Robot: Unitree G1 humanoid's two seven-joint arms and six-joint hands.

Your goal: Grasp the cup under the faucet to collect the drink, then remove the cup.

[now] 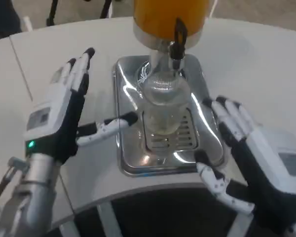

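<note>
where it stands, clear cup point(164, 106), seemingly near-empty

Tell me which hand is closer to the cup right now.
The left hand: its thumb reaches over the tray rim, almost at the cup. The right hand waits open beyond the tray's other side.

No text, label, brand or number can be read on anything here
</note>
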